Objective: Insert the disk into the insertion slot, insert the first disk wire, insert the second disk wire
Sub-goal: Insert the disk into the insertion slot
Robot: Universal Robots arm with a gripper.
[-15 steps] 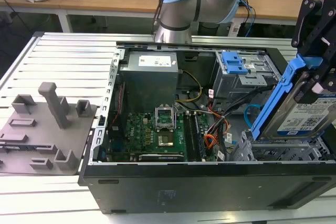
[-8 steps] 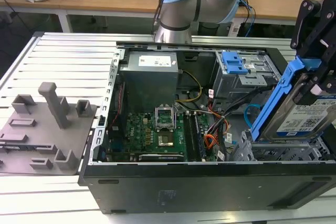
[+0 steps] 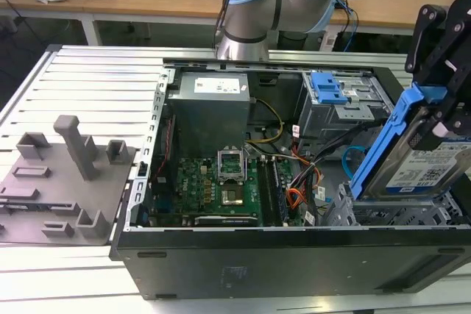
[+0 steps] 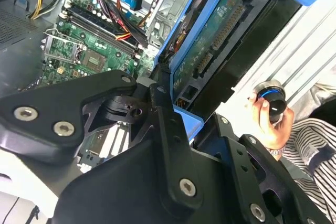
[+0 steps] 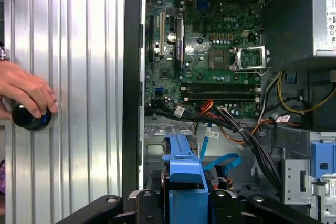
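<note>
My gripper (image 3: 444, 112) is shut on the disk (image 3: 416, 156), a silver drive in a bright blue carrier. It holds the disk steeply tilted, with the lower end just above the insertion slot (image 3: 379, 215), a perforated silver cage at the case's front corner on the exterior view's right. In the second wrist view the disk's green underside (image 4: 210, 40) rises past my black fingers (image 4: 165, 114). The first wrist view has the carrier (image 5: 184, 166) over the cage (image 5: 157, 139). The second disk wire (image 3: 352, 158) loops loose beside the slot, also seen as a light-blue loop (image 5: 223, 161).
A bundle of red, orange and black wires (image 3: 298, 182) lies between motherboard (image 3: 221, 189) and slot. A taller grey cage with a blue latch (image 3: 327, 87) stands behind. A person's hand (image 5: 26, 90) rests on a black knob (image 5: 29, 118) on the ribbed table outside the case. Grey fixtures (image 3: 66, 174) sit on the exterior view's left.
</note>
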